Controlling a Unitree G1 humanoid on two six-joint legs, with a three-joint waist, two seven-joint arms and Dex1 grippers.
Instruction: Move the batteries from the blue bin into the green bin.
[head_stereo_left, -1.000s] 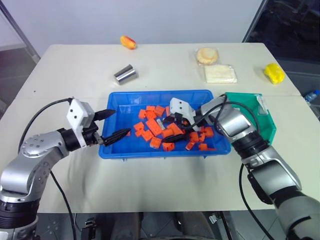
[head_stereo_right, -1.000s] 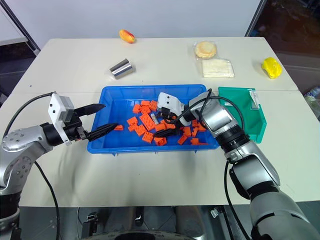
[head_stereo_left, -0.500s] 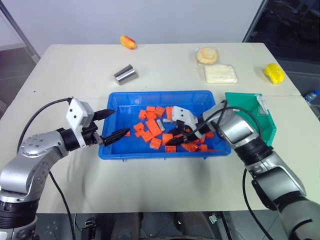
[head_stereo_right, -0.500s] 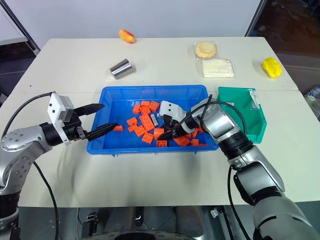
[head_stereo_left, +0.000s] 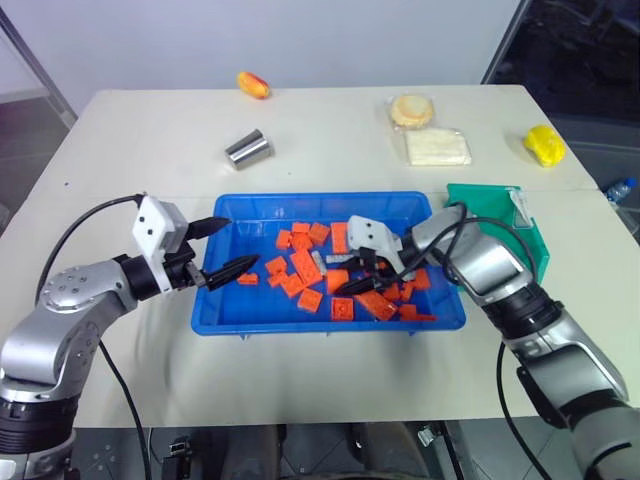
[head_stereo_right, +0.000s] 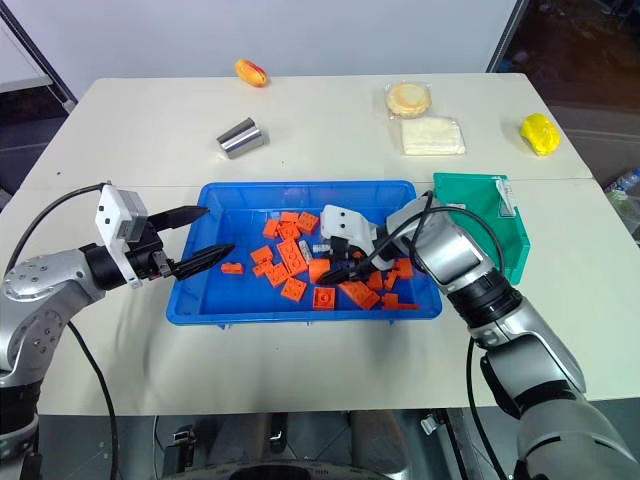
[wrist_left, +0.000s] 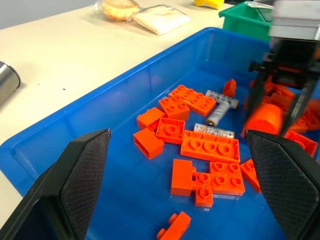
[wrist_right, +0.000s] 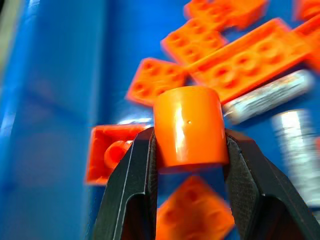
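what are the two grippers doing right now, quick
Left gripper: open, holding nothing, at the blue bin's edge.
Right gripper: shut on an orange block, not a battery.

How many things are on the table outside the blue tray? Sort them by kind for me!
Green bin: 1
Shiny metal can: 1
Wrapped foods: 2 (round bun, white slab)
Yellow toy: 1
Yellow-and-red fruit: 1
Total: 6

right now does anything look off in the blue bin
Yes: the right gripper has its jaws shut on an orange block, not a battery. The batteries lie loose among blocks in the blue bin.
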